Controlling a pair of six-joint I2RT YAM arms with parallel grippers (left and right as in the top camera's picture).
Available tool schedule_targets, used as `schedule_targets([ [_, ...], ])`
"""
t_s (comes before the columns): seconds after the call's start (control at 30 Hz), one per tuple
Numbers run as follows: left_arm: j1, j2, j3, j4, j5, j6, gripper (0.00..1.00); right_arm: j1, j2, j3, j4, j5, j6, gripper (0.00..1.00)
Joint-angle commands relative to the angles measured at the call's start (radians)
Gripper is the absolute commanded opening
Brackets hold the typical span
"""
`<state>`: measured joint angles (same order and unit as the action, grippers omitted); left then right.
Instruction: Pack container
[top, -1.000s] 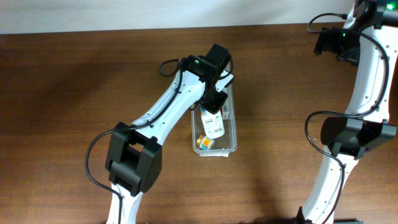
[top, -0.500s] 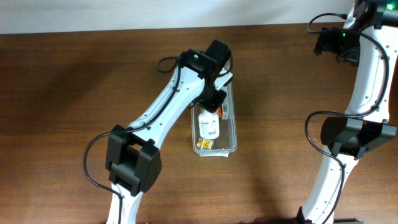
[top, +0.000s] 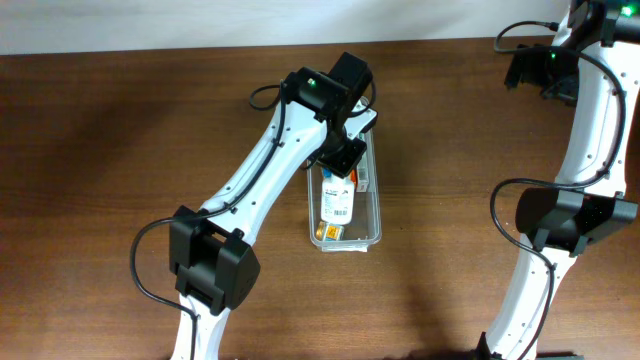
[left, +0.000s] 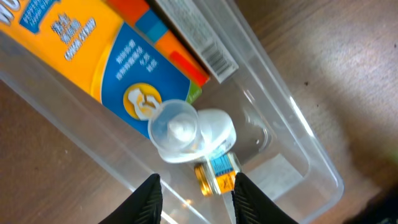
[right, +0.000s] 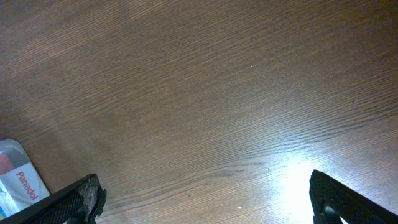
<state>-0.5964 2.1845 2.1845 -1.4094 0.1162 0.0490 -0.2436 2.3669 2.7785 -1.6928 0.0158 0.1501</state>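
The clear plastic container (top: 375, 222) lies lengthwise at mid-table. A white labelled bottle (top: 338, 200), a small box (top: 362, 178) and a small yellow item (top: 328, 230) lie in it. My left gripper (top: 345, 160) hovers over its far end. In the left wrist view the fingers (left: 151, 198) stand a little apart with nothing between them. Below them are the bottle's clear cap (left: 186, 127), a gold-lidded jar (left: 214, 175), an orange and blue box (left: 124, 68) and the container wall (left: 298, 124). My right gripper (right: 202, 199) is wide open over bare wood.
A white and red Panadol pack (right: 18, 183) lies at the lower left edge of the right wrist view. The right arm (top: 590, 120) stands along the table's right side, far from the container. The brown wooden table (top: 120, 150) ends at a pale wall at the back.
My left gripper has shifted slightly toward the container's far end. The white bottle has slid a little to the left inside the container. The right arm has not moved.
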Motion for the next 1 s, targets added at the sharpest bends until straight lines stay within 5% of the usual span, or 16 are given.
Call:
schedule_targets([
  [0.0,0.006,0.001,0.031,0.013,-0.016,0.009,0.38,0.001,-0.008,-0.003,-0.006,-0.005,0.001,0.98],
  [0.27,0.042,0.001,0.205,-0.082,-0.073,0.008,0.36,0.001,-0.008,-0.003,-0.006,-0.005,0.001,0.98],
  [0.57,0.076,0.001,0.317,-0.183,-0.079,-0.011,0.99,0.001,-0.008,-0.003,-0.006,-0.005,0.001,0.98],
  [0.97,0.076,0.002,0.317,-0.278,-0.079,-0.01,0.99,0.001,-0.008,-0.003,-0.006,-0.005,0.001,0.98],
])
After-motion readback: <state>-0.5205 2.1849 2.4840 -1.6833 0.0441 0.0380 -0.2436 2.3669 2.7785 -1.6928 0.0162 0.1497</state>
